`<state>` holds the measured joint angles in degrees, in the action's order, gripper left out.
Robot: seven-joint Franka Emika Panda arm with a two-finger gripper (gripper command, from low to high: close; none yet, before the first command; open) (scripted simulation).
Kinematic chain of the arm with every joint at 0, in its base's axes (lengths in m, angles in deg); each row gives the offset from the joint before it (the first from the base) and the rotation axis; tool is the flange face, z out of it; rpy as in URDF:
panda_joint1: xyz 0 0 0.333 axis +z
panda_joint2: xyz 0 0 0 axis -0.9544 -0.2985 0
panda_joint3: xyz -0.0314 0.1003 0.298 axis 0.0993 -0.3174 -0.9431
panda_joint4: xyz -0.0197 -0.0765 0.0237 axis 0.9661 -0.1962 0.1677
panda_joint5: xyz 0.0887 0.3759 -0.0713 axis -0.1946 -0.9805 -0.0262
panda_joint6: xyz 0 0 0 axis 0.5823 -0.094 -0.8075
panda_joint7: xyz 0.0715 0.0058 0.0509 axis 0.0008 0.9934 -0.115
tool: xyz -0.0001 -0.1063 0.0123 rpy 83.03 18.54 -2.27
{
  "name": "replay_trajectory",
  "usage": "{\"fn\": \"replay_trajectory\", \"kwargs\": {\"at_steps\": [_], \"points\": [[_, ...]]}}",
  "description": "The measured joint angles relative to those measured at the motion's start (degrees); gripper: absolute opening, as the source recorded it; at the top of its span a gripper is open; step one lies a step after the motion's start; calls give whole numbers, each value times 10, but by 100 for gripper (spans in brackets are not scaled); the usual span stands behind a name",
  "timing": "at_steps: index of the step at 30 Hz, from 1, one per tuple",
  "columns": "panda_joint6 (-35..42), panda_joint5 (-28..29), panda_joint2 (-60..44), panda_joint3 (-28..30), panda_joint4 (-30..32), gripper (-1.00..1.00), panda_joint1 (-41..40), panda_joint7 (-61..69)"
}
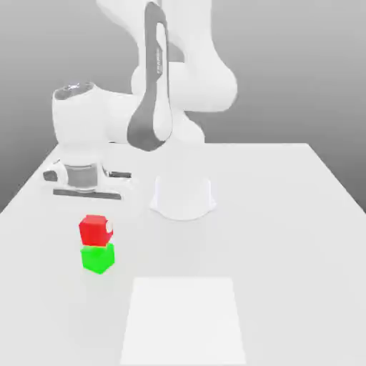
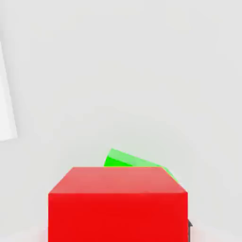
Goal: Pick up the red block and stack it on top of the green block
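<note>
The red block (image 1: pixel 95 229) is held in the gripper just above the green block (image 1: pixel 98 258), toward the exterior view's left side of the white table (image 1: pixel 286 236).

The red block is a small bright cube with plain matte faces, matching the green one in size and held slightly askew above it; in the hand view its red faces (image 2: pixel 118 205) loom close, with a sliver of green (image 2: pixel 124 159) visible past its top edge. The gripper (image 1: pixel 95 214) hangs directly above the green block, the red block held in it. The fingers are closed on the block.
</note>
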<state>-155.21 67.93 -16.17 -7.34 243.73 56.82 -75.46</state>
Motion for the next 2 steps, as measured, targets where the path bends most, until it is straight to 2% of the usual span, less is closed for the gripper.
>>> {"fn": "replay_trajectory", "kwargs": {"at_steps": [1, 2], "points": [[-10, -6, -10, 0, 0, 100, 3, 4], [-10, -6, -10, 0, 0, 100, 3, 4]]}}
